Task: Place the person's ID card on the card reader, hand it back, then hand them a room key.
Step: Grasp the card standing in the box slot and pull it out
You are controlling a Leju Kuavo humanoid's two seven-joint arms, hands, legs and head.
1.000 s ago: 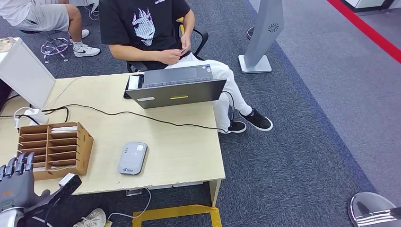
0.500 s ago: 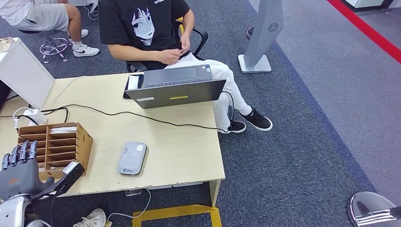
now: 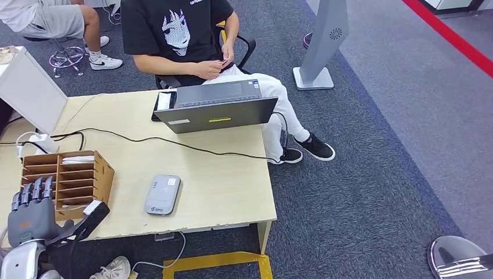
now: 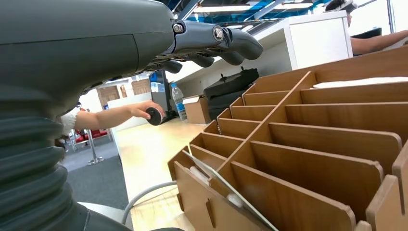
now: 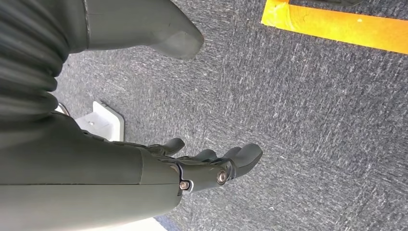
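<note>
The grey card reader (image 3: 163, 195) lies flat near the desk's front edge. A seated person in a black shirt (image 3: 174, 29) holds a small card (image 3: 224, 61) in both hands behind the laptop. My left hand (image 3: 29, 218) is raised at the desk's front left corner, fingers spread and holding nothing, just in front of the wooden slotted organizer (image 3: 67, 183). White cards (image 3: 78, 158) lie in its top slot. In the left wrist view my left hand (image 4: 120, 53) hovers before the organizer (image 4: 312, 134), where a white card (image 4: 356, 83) shows. My right hand (image 5: 144, 168) hangs over the carpet, fingers loose and holding nothing.
A grey laptop (image 3: 215, 107) stands open at the desk's far edge, with a black cable (image 3: 174, 142) running across the desk (image 3: 232, 192). A white box (image 3: 32, 87) stands at the far left. A grey pedestal (image 3: 322, 43) stands on the carpet to the right.
My left hand has risen and moved forward and to the right, closer to the organizer's front. The person and the card reader have not moved.
</note>
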